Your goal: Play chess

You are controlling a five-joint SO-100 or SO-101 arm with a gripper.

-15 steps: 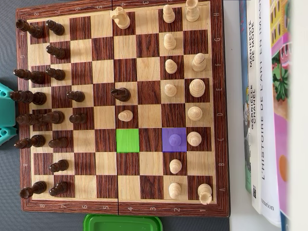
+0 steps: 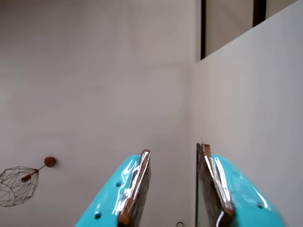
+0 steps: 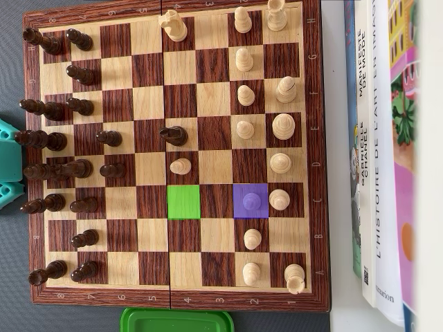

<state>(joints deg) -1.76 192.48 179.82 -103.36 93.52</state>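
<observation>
In the overhead view a wooden chessboard point(image 3: 315, 207) fills the frame, with dark pieces point(image 3: 52, 142) along its left side and light pieces point(image 3: 280, 162) along its right. One square is tinted green point(image 3: 183, 202) and stands empty. Two squares to its right, a purple-tinted square holds a light pawn point(image 3: 250, 200). A dark knight point(image 3: 173, 135) and a light pawn point(image 3: 181, 166) stand near the middle. Only a teal part of the arm point(image 3: 7, 162) shows at the left edge. In the wrist view my gripper point(image 2: 175, 149) is open and empty, its teal fingers point(image 2: 137, 184) pointing at the ceiling.
Books point(image 3: 377, 159) lie along the board's right side. A green plastic lid point(image 3: 176, 320) sits just below the board's bottom edge. A light knight point(image 3: 173, 25) stands on the top row. A wire ceiling lamp point(image 2: 16, 182) shows in the wrist view.
</observation>
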